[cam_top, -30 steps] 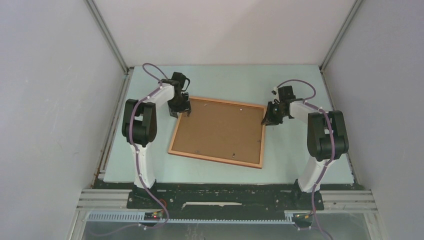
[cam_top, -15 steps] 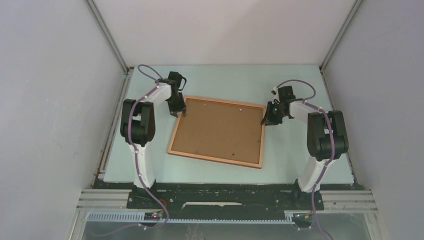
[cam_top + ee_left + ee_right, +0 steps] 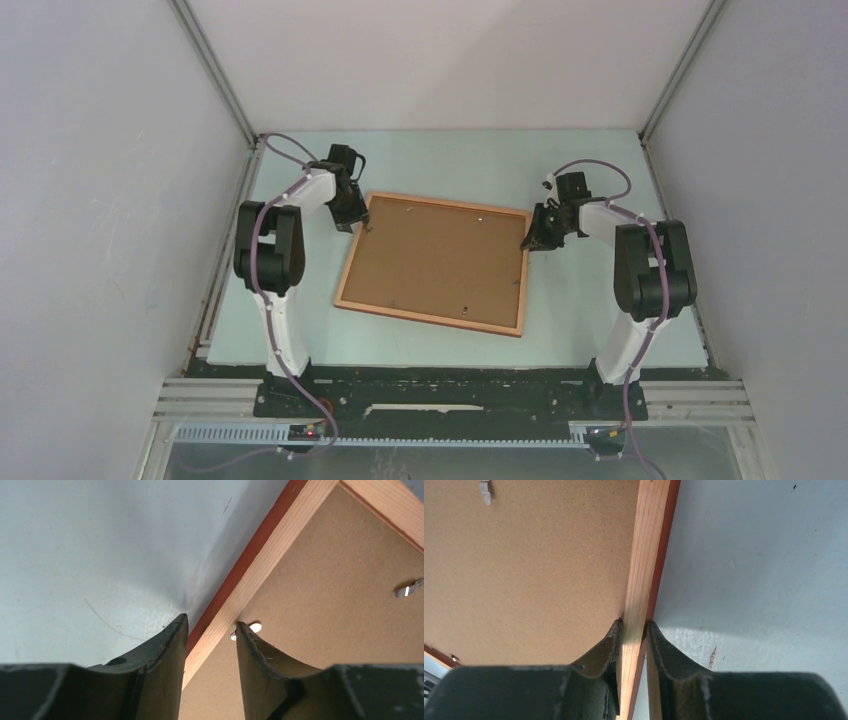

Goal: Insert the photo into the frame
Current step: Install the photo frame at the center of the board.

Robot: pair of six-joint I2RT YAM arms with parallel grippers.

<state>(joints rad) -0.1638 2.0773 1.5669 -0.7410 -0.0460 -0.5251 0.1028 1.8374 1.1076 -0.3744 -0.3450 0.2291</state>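
Hold frame [image 3: 430, 318], face down mid-worktop nearer near edge, with right tool [image 3: 634, 625] pinching right rim; close spread left tool [image 3: 210, 622] squarely on left rim near far corner; lift level. Photo unseen.

- The left end effector [image 3: 355, 222] has slid toward ten o'clock, off the far-left corner of the frame [image 3: 430, 319], to the outer side of its left rim.
- Its jaws have narrowed, yet stand apart astride that rim.
- The left elbow [image 3: 262, 245] has swung toward nine o'clock.
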